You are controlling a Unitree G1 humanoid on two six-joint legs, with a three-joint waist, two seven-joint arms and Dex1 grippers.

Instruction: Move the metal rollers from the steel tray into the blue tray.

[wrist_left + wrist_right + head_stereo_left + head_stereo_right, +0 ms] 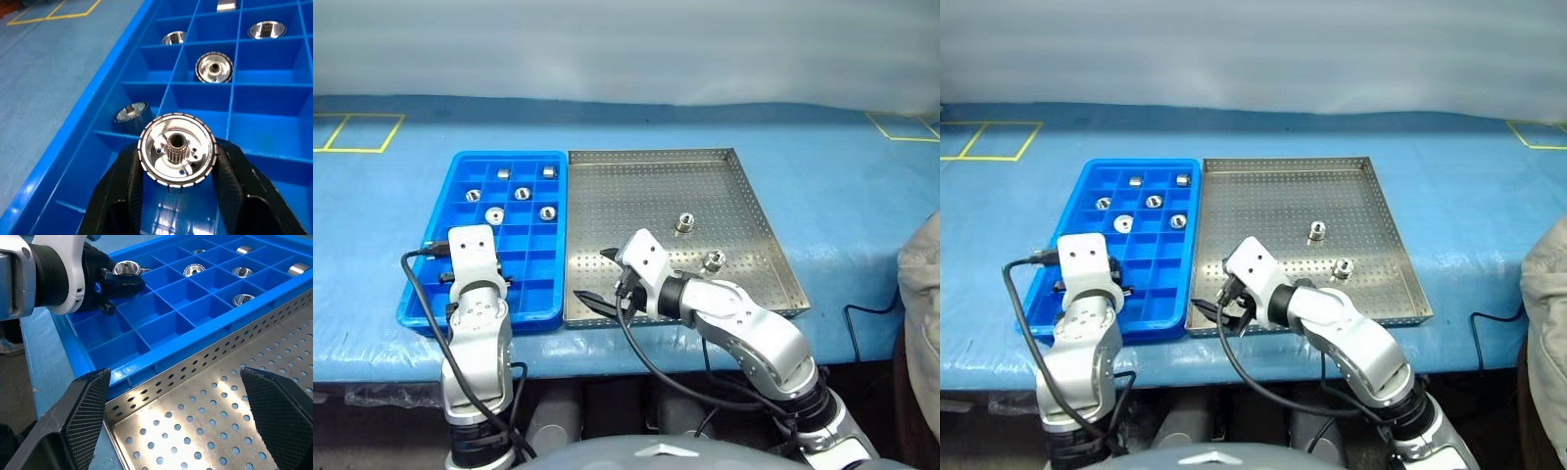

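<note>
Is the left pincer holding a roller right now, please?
Yes: the left pincer is shut on a metal roller, above the blue tray.

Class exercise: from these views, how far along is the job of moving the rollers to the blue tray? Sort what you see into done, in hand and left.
Done: at least six rollers sit in compartments of the blue tray. In hand: the left gripper clamps one roller above the blue tray. Left: two rollers on the steel tray, where the right gripper hangs open over its near corner.

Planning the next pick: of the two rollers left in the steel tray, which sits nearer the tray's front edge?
The roller by the steel tray's right rim; the other roller stands farther back, nearer the middle.
</note>
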